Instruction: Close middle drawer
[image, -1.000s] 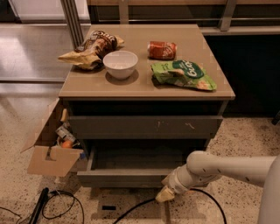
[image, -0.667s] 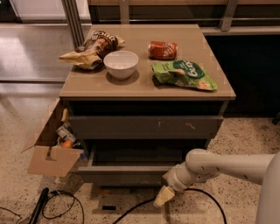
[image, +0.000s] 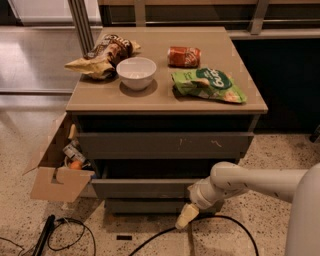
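Observation:
The middle drawer (image: 142, 188) of the cabinet has a plain dark grey-brown front. It stands a little way out, with a dark gap above it. My gripper (image: 186, 215) is at the end of the pale arm that comes in from the right. It is low, at the right part of the drawer front's bottom edge, tip angled down-left toward the floor. The drawer above (image: 165, 145) has small pale scratch marks and is closed.
On the cabinet top (image: 165, 102) are a white bowl (image: 136, 72), a brown snack bag (image: 102, 55), a red can (image: 183, 56) and a green chip bag (image: 210, 85). An open cardboard box (image: 55, 182) stands at the left. Black cables (image: 70, 230) lie on the floor.
The middle drawer has slid inward; the tray that showed before is now mostly hidden. My gripper has moved slightly up and in with the drawer front.

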